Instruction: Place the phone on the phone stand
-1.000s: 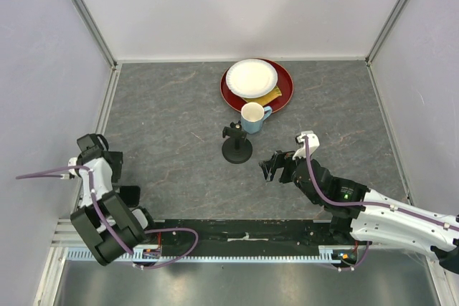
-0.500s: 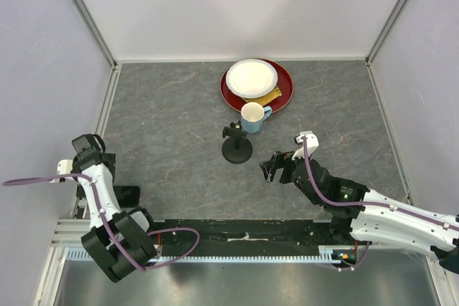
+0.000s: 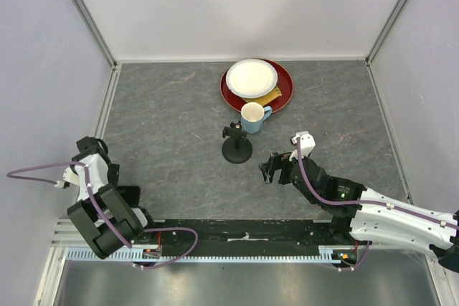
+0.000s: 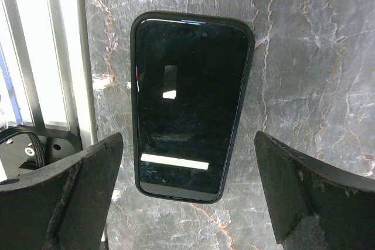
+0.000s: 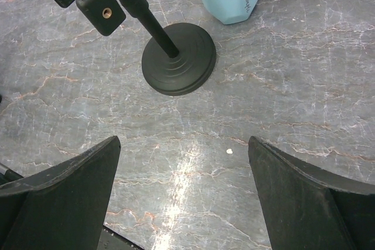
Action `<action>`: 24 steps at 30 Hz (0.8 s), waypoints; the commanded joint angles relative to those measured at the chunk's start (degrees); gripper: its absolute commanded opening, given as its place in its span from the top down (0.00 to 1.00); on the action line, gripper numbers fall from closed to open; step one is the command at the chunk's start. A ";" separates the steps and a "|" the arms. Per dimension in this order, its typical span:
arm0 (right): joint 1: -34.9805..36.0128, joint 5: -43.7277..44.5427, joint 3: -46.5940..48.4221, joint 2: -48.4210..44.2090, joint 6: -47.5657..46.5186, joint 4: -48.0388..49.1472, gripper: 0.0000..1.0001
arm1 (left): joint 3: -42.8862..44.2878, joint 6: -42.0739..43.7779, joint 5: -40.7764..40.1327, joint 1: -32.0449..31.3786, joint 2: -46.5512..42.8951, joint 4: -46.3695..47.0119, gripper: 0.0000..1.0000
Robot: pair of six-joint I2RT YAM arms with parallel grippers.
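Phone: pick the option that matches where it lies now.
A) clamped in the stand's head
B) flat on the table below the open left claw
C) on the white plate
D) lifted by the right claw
B: the left wrist view shows the phone flat on the table, with the left claw spread wide to either side and not touching it, while the phone stand holds nothing.
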 commanded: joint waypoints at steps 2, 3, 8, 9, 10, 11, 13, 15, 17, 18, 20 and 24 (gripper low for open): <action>-0.05 0.73 0.94 -0.88 -1.25 1.35 0.03 | -0.05 -3.46 0.26 0.53 3.35 0.57 0.00; -0.14 0.82 0.76 -0.97 -1.34 1.35 0.03 | -0.22 -3.63 0.09 0.53 3.70 0.75 0.00; -0.22 0.99 0.15 -1.59 -1.07 1.52 0.02 | -0.84 -3.90 0.09 0.53 3.89 1.81 0.00; -0.14 1.08 0.14 -1.59 -1.16 1.44 0.02 | -0.75 -3.81 -0.17 0.53 3.71 1.81 0.00; -0.14 1.08 0.14 -1.41 -0.99 1.44 0.02 | -0.75 -3.81 -0.26 0.53 3.53 2.07 0.00; -0.22 1.08 0.14 -1.15 -1.07 1.52 0.02 | -1.01 -3.72 -0.35 0.62 3.36 2.77 0.00; -0.22 0.99 0.14 -1.06 -1.07 1.79 0.02 | -1.36 -3.81 0.26 0.62 3.62 2.95 0.00; -0.22 0.91 0.06 -0.80 -0.99 1.88 0.03 | -2.07 -4.34 1.84 0.62 3.71 4.17 0.00; -0.22 0.90 -0.03 -0.62 -1.07 1.96 0.02 | -3.82 -4.86 3.50 0.62 3.62 6.71 0.00; -0.14 0.90 -0.12 -0.62 -1.07 1.96 0.03 | -4.26 -4.95 3.78 0.62 3.97 7.16 0.00; -0.14 0.82 -0.29 -0.97 -0.81 1.88 0.03 | -4.44 -5.39 3.95 0.62 4.32 7.08 0.00; -0.23 0.90 -0.82 -1.85 -0.64 1.96 0.02 | -4.53 -5.57 3.87 0.62 4.59 7.52 0.00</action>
